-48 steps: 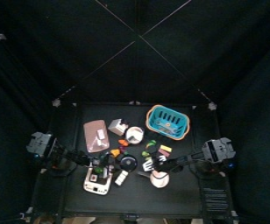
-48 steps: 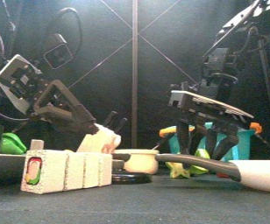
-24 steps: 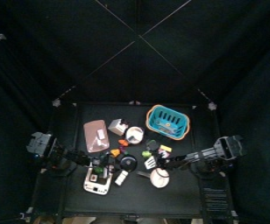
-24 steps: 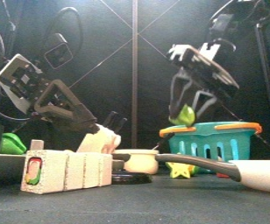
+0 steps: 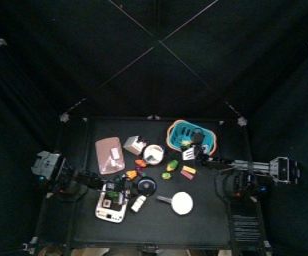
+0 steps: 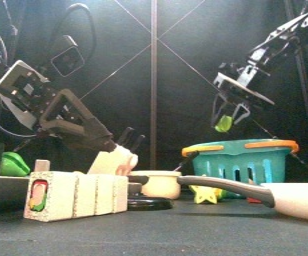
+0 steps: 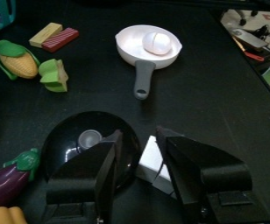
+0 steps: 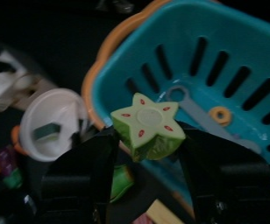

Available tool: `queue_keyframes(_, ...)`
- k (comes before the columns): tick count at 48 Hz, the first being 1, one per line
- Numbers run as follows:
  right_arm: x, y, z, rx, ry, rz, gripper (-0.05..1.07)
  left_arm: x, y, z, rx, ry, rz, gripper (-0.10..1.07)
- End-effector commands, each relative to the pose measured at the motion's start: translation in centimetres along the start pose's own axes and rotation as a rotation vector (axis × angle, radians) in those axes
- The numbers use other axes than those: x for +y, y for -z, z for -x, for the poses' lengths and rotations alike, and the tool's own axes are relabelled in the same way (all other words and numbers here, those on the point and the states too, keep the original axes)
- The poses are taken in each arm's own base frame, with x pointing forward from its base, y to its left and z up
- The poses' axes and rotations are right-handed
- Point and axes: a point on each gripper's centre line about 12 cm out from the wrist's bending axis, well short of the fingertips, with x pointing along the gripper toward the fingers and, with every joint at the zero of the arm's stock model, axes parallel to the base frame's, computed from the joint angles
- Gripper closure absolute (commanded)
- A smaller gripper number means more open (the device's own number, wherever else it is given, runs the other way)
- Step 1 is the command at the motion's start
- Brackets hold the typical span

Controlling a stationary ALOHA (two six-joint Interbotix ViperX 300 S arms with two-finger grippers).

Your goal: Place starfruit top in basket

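Right gripper (image 8: 149,162): fingers clamped on green star-shaped starfruit top (image 8: 148,128), held clear above teal plastic basket (image 8: 214,70) for release; left gripper (image 7: 140,179) rests, fingers nearly together, empty.

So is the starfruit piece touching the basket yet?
Apart. Front view shows the starfruit piece held in the right gripper, with clear dark space above the basket rim.

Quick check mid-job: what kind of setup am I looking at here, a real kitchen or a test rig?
Most likely a lab test rig, not a kitchen: black curtains pen in a small black table scattered with toy food, and the right gripper holds a starfruit top over a teal basket.
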Motion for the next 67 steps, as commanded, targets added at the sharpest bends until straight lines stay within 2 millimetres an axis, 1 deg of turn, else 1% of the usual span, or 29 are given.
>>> queue_keyframes(1, -1.0, -0.7, -0.5, -0.008, 0.018, -0.038, 0.32, -0.1, -0.8, -0.3, -0.027, 0.005, -0.002, 0.21)
queue_keyframes(8, -1.9, -0.5, -1.2, 0.003, 0.051, -0.045, 0.25, -0.2, -0.7, -0.3, -0.026, 0.007, -0.003, 0.21)
queue_keyframes(18, -2.2, 0.1, -1.7, 0.021, 0.068, -0.037, 0.12, -0.1, -0.7, -0.3, -0.026, 0.005, -0.002, 0.21)
queue_keyframes(27, -2.3, 0.2, -1.8, 0.029, 0.074, -0.049, 0.06, -0.2, -0.8, -0.3, -0.027, 0.007, -0.003, 0.21)
queue_keyframes(54, -2.2, 0.5, -1.9, 0.037, 0.051, -0.045, 0.06, -0.2, -0.8, -0.3, -0.029, 0.006, -0.002, 0.21)
queue_keyframes(67, -1.7, 0.1, -1.5, 0.029, 0.02, -0.041, 0.06, -0.1, -0.7, -0.3, -0.024, 0.005, -0.001, 0.21)
